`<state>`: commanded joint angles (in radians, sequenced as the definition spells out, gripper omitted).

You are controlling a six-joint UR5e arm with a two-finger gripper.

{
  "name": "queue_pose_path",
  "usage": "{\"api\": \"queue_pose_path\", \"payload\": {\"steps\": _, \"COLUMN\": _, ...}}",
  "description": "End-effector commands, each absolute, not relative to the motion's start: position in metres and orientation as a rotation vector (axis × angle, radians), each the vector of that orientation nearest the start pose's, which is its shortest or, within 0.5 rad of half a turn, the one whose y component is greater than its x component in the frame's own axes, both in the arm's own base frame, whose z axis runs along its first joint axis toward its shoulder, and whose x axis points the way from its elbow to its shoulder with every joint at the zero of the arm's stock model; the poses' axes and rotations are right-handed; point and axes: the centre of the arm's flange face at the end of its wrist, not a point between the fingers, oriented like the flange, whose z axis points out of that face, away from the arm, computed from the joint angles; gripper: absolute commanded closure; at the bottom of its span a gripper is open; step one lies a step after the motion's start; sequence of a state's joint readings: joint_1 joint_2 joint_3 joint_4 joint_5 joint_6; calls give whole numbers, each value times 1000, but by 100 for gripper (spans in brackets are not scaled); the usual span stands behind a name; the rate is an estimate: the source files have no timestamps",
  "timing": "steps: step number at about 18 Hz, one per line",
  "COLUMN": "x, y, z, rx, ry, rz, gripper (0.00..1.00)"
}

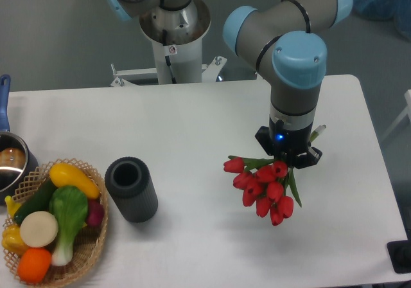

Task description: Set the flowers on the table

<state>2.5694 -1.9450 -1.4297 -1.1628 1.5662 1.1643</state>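
The flowers [264, 187] are a bunch of red tulips with green leaves, hanging heads-down toward the camera at the right of the white table [192, 127]. My gripper [288, 154] is right above them and shut on their stems; its fingers are mostly hidden by the wrist and the blooms. One stem end [318, 132] sticks out to the right of the wrist. The bunch seems held a little above the tabletop, with a soft shadow under it.
A dark cylinder [131, 189] stands upright left of centre. A wicker basket [51, 227] with toy vegetables sits at the front left corner. A pot [9, 162] with a blue handle is at the left edge. The robot base [173, 31] stands behind the table.
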Motion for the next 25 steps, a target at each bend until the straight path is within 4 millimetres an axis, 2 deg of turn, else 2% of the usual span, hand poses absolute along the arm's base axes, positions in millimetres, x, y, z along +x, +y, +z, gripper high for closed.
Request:
{"api": "queue_pose_path", "payload": {"steps": 6, "x": -478, "y": 468, "z": 381, "rx": -3041, "ry": 241, "rz": 222, "gripper": 100}}
{"api": "queue_pose_path", "payload": {"steps": 9, "x": -481, "y": 470, "z": 366, "rx": -3054, "ry": 240, "rz": 191, "gripper": 100}}
{"api": "queue_pose_path", "payload": {"steps": 12, "x": -481, "y": 480, "z": 339, "rx": -3073, "ry": 260, "rz": 138, "gripper": 100}}
{"api": "queue_pose_path", "payload": {"steps": 17, "x": -479, "y": 484, "z": 314, "rx": -3094, "ry": 273, "rz": 101, "gripper": 100}}
{"api": "queue_pose_path", "payload": {"steps": 20, "x": -484, "y": 487, "z": 293, "rx": -3097, "ry": 288, "rz": 81, "gripper": 100}}
{"api": "queue_pose_path", "payload": {"steps": 25, "x": -486, "y": 488, "z": 270, "rx": -3108, "ry": 289, "rz": 51, "gripper": 100}}
